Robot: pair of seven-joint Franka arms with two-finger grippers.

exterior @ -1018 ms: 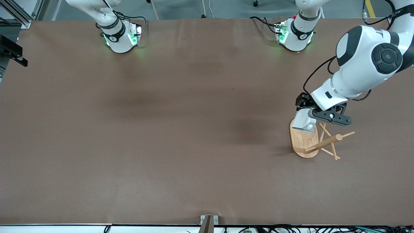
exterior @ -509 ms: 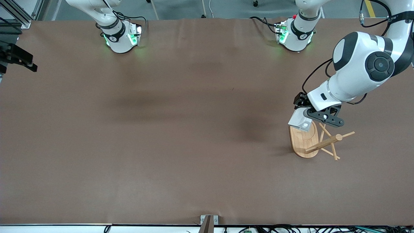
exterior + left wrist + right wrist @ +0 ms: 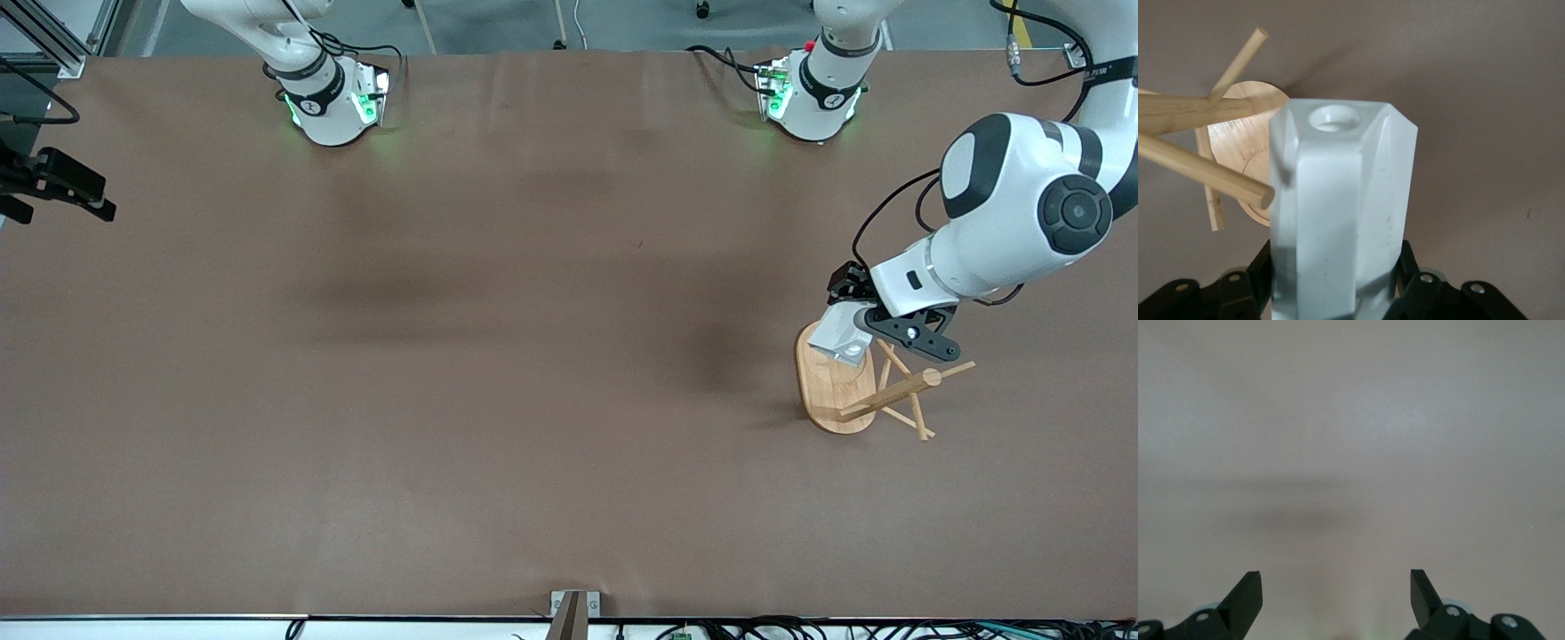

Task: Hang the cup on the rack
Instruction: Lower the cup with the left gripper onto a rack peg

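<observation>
Fingers of the left gripper (image 3: 867,333) are closed on the cup (image 3: 840,338), pinching its faceted white body from both sides; in the left wrist view the black fingers (image 3: 1245,283) hug the lower flanks of the cup (image 3: 1338,213), and its blocky handle, with the round hole (image 3: 1334,119), points away from the wrist. The load hangs in the air over the end of the rack's oval base (image 3: 831,391) that lies farther from the front camera.

Measured from the cup on a clock face laid over the front view, the rack (image 3: 889,391) has its central post and pegs at about four o'clock, and the bare base at about six. In the left wrist view one peg tip (image 3: 1261,195) sits just beside the cup's side, while the handle hole looks clear of every peg, so nothing is threaded.

As for progress, the pickup and the carry look finished: the cup is off the table (image 3: 498,356) and right at the rack. What remains, by my reading, is the fine part: lining the handle hole up with a peg tip, sliding it on, then letting go.

The right gripper (image 3: 1337,590) waits with its fingers spread wide and nothing between them, at the right arm's end of the table, about nine o'clock from the cup.
</observation>
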